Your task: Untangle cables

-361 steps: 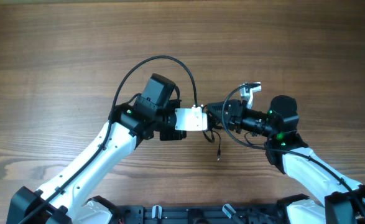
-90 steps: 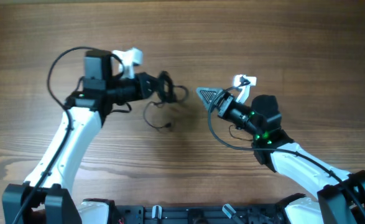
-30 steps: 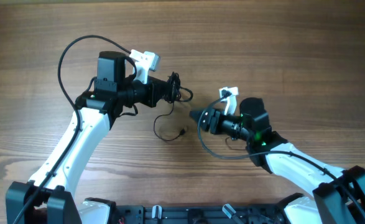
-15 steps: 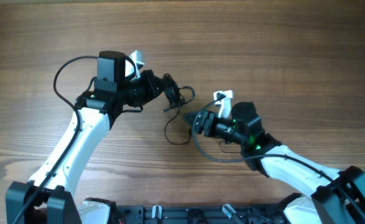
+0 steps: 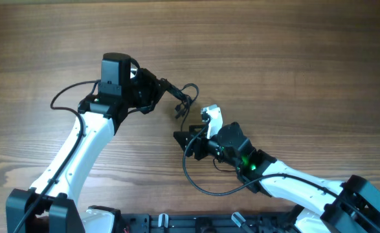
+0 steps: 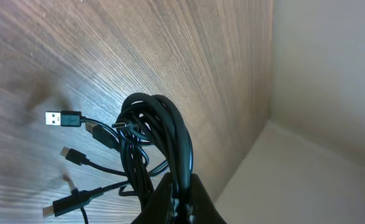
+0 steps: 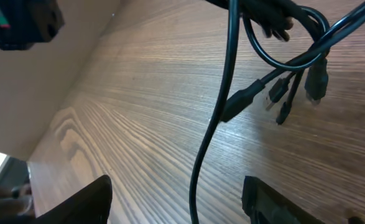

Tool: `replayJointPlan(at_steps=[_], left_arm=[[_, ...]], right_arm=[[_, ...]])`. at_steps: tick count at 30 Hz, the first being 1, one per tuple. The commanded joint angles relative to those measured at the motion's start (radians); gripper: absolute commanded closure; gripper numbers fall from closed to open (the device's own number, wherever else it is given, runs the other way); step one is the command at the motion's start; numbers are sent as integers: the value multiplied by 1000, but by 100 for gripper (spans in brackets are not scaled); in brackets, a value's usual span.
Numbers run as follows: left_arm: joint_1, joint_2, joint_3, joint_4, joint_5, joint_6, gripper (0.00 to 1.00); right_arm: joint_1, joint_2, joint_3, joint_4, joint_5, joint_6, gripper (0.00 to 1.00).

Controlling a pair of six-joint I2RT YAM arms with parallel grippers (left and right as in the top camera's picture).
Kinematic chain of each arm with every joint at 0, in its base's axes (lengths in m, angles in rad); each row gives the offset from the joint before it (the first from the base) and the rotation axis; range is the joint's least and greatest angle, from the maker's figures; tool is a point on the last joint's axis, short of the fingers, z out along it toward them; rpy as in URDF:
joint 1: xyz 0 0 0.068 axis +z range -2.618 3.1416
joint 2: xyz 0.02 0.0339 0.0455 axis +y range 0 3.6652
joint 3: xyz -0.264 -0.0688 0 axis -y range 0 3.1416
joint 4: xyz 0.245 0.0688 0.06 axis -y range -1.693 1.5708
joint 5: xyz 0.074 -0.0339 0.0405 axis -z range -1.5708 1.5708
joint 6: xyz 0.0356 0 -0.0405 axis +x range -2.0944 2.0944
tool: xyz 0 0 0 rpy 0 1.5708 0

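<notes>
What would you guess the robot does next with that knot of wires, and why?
Probably the right claw closes on the single strand running between its open fingers, so it can pull that one free. The left claw holds the cables bunched in the air, plug ends dangling.

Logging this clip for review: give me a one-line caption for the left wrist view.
Left gripper clamps a looped bundle of black cables, USB plugs dangling over the wooden table.

Brown wood-grain table (image 5: 306, 52), pale plain surface (image 6: 331, 74) beyond its edge
</notes>
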Motion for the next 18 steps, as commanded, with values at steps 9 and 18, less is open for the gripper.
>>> replayJointPlan(at_steps=[9, 18], left_arm=[[0, 4, 3, 6, 0, -323, 96], [0, 4, 3, 3, 10, -362, 96]], right_arm=[[4, 2, 16, -34, 33, -21, 72], [-21, -14, 16, 13, 58, -3, 0]])
